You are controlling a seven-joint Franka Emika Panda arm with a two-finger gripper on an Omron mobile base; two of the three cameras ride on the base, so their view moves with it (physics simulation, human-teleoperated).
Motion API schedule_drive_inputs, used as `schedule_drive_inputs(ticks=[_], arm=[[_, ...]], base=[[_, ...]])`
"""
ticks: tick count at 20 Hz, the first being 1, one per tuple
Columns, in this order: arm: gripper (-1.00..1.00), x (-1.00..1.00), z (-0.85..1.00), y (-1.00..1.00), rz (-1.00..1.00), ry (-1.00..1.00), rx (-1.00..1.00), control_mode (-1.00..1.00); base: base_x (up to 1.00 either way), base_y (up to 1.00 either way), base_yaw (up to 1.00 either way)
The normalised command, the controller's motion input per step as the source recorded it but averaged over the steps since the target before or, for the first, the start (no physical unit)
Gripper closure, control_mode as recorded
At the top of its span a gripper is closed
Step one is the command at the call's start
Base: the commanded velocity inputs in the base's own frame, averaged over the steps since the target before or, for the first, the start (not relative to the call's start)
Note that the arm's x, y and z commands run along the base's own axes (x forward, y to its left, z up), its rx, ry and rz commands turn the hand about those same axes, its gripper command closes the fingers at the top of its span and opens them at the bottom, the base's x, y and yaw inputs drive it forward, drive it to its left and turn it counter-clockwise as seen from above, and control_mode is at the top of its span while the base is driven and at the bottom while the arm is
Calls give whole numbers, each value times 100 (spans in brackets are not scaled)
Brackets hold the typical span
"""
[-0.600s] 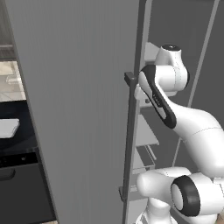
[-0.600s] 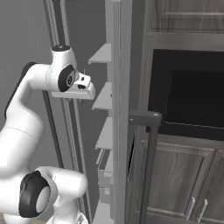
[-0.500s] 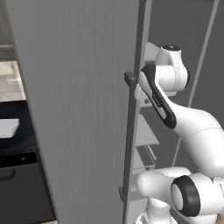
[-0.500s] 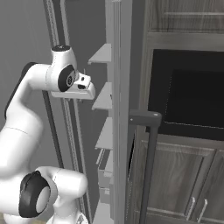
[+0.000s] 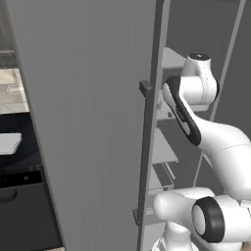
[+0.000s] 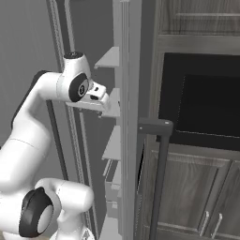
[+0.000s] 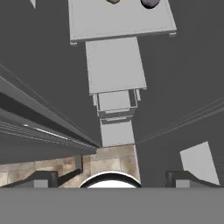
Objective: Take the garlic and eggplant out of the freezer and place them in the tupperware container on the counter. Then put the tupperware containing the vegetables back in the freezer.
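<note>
Garlic (image 7: 113, 1): a brownish bulb at the top edge of the hand view, on a pale freezer shelf (image 7: 120, 19).
Eggplant (image 7: 150, 3): purple, just right of the garlic on that shelf, apart from it.
Freezer door (image 5: 93, 122): open, spanning the left and centre of the left base view.
Change: the hand is slightly further in toward the shelves than half a second ago; both vegetables still await picking.
Arm: elbow bent, hand reaching in among the shelves.
Gripper (image 7: 111, 177): spread wide, empty, well short of the vegetables.
Tupperware container (image 5: 9, 144): far left, on the black counter (image 5: 19, 162).

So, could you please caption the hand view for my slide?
Open gripper looks down the freezer shelves, garlic and eggplant on the nearest.
</note>
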Motion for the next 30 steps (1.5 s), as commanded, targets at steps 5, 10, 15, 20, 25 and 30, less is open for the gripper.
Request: schedule_drive_inputs(ticks=[5, 10, 15, 20, 25, 30], arm=[[-100, 9, -8, -36, -11, -5, 0, -100], [-100, 43, -4, -20, -3, -7, 0, -100], [-100, 54, -6, -1, 0, -19, 0, -100], [-100, 49, -15, 0, 0, -19, 0, -100], [-100, 31, -36, -8, 0, -9, -1, -100], [-100, 30, -28, -14, 0, -3, 0, -100]], base=[[0, 0, 0], [0, 0, 0], [0, 0, 0], [0, 0, 0], [0, 0, 0], [0, 0, 0]])
